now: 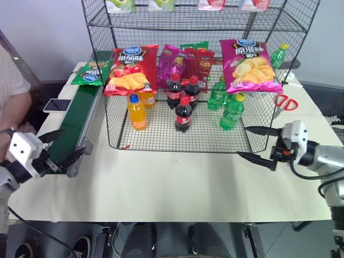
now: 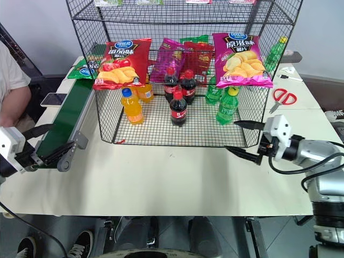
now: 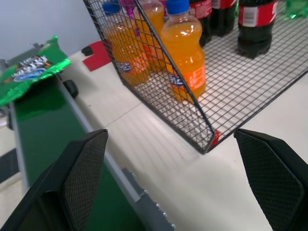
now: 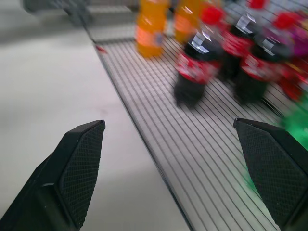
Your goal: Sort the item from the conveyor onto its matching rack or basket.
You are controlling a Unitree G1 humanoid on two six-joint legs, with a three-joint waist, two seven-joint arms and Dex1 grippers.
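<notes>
green crisp bag (image 1: 89,75) sitting at conveyor's (image 1: 70,129) far end; left gripper (image 1: 60,146) and right gripper (image 1: 257,144) both hanging apart, empty; risk: glossy bag slipping or crumpling when pinched

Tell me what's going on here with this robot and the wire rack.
Nothing is held yet. The green crisp bag lies at the far end of the conveyor, beside the black wire rack that holds crisp bags and bottles. The left gripper hangs open at the belt's near end; the right gripper is open by the rack's front corner.
</notes>
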